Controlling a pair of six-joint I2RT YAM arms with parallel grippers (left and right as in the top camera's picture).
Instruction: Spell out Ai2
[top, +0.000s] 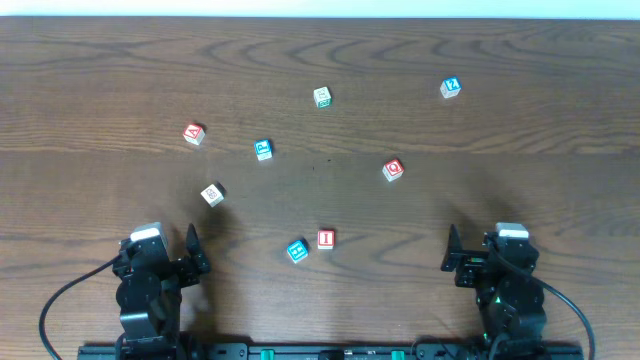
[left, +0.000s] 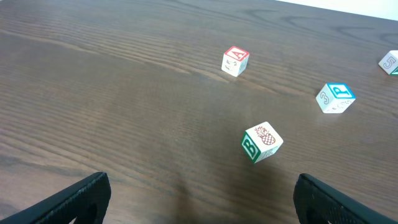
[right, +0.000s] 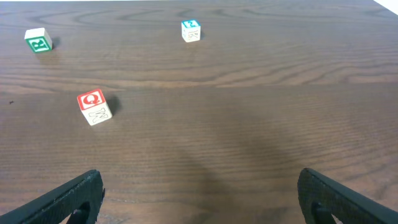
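The red A block (top: 194, 133) lies at the left of the table and also shows in the left wrist view (left: 235, 61). The red I block (top: 326, 239) lies near the front centre. A blue block whose top reads like a 2 (top: 450, 88) lies at the far right and also shows in the right wrist view (right: 191, 30). My left gripper (top: 196, 252) (left: 199, 205) is open and empty at the front left. My right gripper (top: 452, 255) (right: 199, 199) is open and empty at the front right. Neither touches a block.
Other blocks are scattered about: a blue P block (top: 263, 150), a green-lettered block (top: 322, 97), a red Q block (top: 393, 170), a white B block (top: 212, 194) close ahead of my left gripper, and a blue block (top: 297, 250) next to the I block.
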